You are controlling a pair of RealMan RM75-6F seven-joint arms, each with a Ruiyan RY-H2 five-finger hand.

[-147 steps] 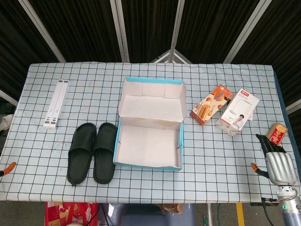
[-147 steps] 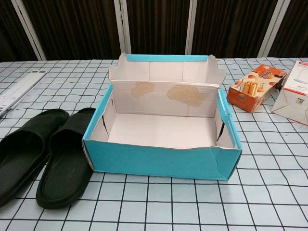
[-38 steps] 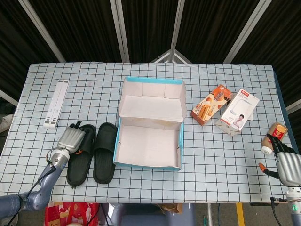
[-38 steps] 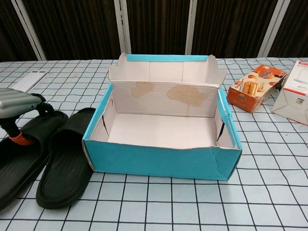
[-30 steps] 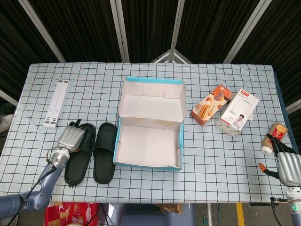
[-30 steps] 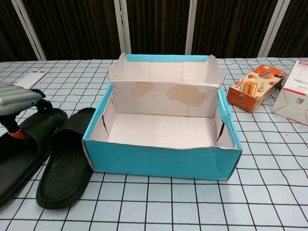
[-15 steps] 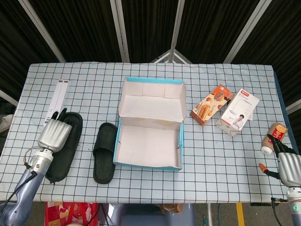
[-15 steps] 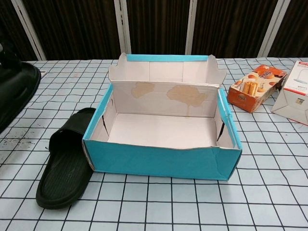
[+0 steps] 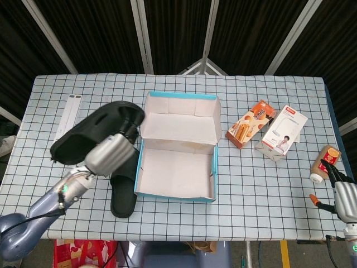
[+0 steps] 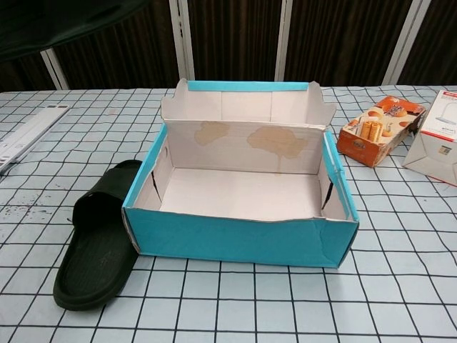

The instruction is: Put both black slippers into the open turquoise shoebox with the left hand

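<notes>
Left hand [image 9: 111,153] grasping one black slipper [image 9: 97,132], raised clear of the table just left of the turquoise shoebox [image 9: 177,192], presumably to clear its wall; second slipper [image 10: 96,245] lies against the box's left side; right hand [image 9: 346,201], far right, open and empty.

We saw a checked table [image 9: 268,190] carrying an open shoebox [image 9: 177,184], one slipper [image 10: 96,246], a white stand [image 9: 67,114], two cartons [image 9: 252,123] and a bottle [image 9: 323,162].

Robot lab, checkered table [image 9: 268,184], metal frame struts [image 9: 142,36], dark curtained backdrop [image 10: 235,36]
</notes>
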